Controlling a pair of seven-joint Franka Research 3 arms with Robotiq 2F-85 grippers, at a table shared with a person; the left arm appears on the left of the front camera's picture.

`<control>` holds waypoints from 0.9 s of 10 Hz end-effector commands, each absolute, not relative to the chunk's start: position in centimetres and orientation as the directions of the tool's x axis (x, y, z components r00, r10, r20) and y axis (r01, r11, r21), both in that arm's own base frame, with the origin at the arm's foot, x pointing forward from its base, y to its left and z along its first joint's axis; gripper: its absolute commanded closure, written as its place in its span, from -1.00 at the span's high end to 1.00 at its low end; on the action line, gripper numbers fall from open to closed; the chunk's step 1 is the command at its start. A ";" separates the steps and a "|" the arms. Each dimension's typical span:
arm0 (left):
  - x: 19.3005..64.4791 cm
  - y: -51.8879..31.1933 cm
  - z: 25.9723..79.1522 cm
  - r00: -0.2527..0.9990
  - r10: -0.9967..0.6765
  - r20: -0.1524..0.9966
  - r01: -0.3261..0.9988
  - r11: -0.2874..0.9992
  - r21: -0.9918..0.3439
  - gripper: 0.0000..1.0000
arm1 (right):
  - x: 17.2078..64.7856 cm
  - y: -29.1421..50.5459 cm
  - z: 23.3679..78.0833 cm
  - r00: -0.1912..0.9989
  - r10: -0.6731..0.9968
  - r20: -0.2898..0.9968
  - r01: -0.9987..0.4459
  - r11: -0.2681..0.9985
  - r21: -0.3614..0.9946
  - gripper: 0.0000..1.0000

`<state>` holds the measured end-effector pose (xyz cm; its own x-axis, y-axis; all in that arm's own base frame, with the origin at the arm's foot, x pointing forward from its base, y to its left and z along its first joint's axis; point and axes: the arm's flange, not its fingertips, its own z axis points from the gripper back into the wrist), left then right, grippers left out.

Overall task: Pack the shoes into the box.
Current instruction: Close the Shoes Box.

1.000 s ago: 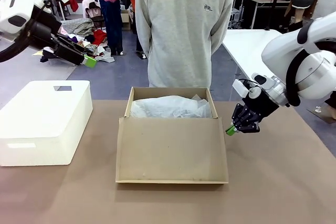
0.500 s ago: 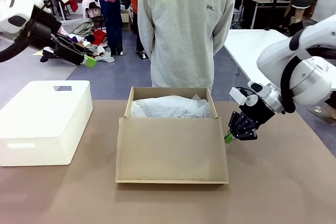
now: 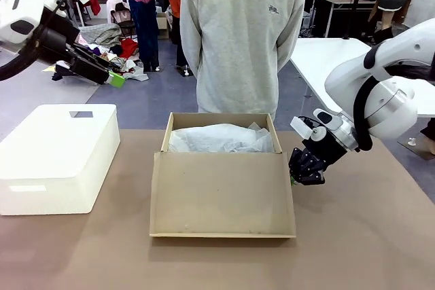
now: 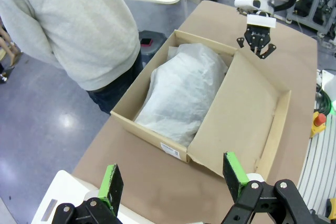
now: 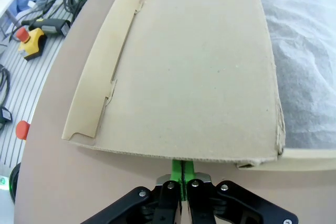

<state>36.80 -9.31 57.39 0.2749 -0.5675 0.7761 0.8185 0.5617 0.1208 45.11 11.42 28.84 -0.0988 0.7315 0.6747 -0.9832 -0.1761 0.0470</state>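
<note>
while right claw [image 3: 294, 180] closed, box [image 3: 223, 198] just beside

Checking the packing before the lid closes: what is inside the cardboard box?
Crumpled white tissue paper fills the box, heaped up to its rim. Whatever lies beneath the paper is covered and cannot be seen.

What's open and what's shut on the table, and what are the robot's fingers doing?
box: open, lid flap folded out toward the robot
tissue paper: crumpled, lying inside the box
white container: open
left fingers: open, empty, raised
right fingers: shut, tips at the flap's edge
</note>
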 end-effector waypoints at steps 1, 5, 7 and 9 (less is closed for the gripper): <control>36.9 -9.2 57.2 0.263 -0.563 0.783 0.827 0.550 0.118 1.00 | 45.5 11.7 28.3 -0.130 0.688 0.714 -0.977 -0.211 0.025 -1.00; 36.9 -9.2 57.2 0.263 -0.563 0.783 0.827 0.550 0.118 1.00 | 44.4 11.3 28.6 -0.132 0.629 0.766 -0.967 -0.252 0.040 -1.00; 36.9 -9.2 57.2 0.263 -0.563 0.783 0.827 0.550 0.118 1.00 | 44.2 10.8 28.6 -0.106 0.586 0.804 -0.971 -0.235 0.043 -1.00; 36.9 -9.2 57.2 0.263 -0.563 0.783 0.827 0.550 0.118 1.00 | 44.4 10.4 28.8 -0.063 0.497 0.866 -0.984 -0.175 0.029 -1.00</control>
<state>36.80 -9.31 57.39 0.2749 -0.5675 0.7761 0.8185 0.5617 0.1207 44.37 10.53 28.87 -0.0573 0.5733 0.8173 -0.9772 -0.1999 0.0718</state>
